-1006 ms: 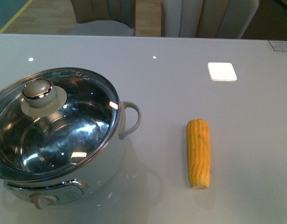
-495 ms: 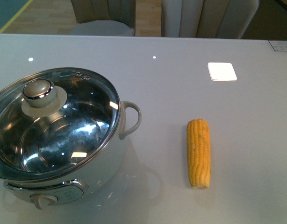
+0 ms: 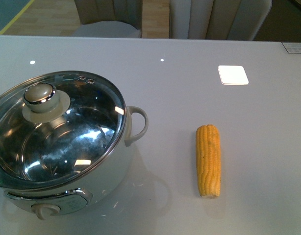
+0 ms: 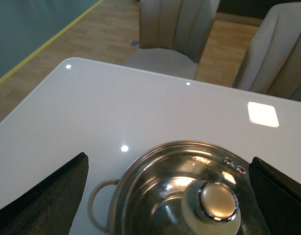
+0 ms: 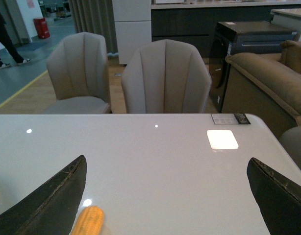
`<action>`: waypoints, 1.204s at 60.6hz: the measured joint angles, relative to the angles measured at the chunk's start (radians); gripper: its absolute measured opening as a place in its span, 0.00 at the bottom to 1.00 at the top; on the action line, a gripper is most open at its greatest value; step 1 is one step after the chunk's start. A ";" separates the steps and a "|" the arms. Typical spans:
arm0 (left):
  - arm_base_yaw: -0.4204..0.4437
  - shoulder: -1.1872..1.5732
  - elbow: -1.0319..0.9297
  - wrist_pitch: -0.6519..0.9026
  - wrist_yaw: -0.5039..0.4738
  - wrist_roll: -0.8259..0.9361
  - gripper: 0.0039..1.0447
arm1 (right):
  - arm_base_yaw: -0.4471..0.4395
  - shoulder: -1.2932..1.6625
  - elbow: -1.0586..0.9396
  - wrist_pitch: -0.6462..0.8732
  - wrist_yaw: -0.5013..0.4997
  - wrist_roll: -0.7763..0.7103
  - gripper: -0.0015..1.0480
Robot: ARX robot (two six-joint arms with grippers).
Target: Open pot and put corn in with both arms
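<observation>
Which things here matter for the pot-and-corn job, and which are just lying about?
Job: pot, its glass lid, corn.
Just about: chairs behind the table, card at its far corner.

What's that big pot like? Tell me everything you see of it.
The pot is round and white, standing upright on the pale table. Its glass lid sits shut on top, with a beige, chrome-banded knob; shiny steel shows through. A white loop handle sticks out toward the corn, which lies apart. A control knob faces front. Nothing grips it.
</observation>
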 joint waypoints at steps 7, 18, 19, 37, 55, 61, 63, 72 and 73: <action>-0.015 0.196 0.031 0.155 0.013 0.014 0.93 | 0.000 0.000 0.000 0.000 0.000 0.000 0.92; -0.017 0.455 0.074 0.332 0.021 0.014 0.93 | 0.000 0.000 0.000 0.000 0.000 0.000 0.92; -0.017 0.481 0.081 0.347 0.020 0.015 0.93 | 0.000 0.000 0.000 0.000 0.000 0.000 0.92; -0.041 0.736 0.140 0.499 0.016 0.034 0.93 | 0.000 0.000 0.000 0.000 0.000 0.000 0.92; -0.074 0.829 0.162 0.543 -0.002 0.032 0.93 | 0.000 0.000 0.000 0.000 0.000 0.000 0.92; -0.088 0.844 0.162 0.544 -0.014 0.028 0.93 | 0.000 0.000 0.000 0.000 0.000 0.000 0.92; -0.094 0.850 0.162 0.544 -0.020 0.023 0.93 | 0.000 0.000 0.000 0.000 0.000 0.000 0.92; -0.109 0.863 0.162 0.549 -0.032 0.006 0.84 | 0.000 0.000 0.000 0.000 0.000 0.000 0.92; -0.110 0.863 0.162 0.549 -0.034 0.006 0.83 | 0.000 0.000 0.000 0.000 0.000 0.000 0.92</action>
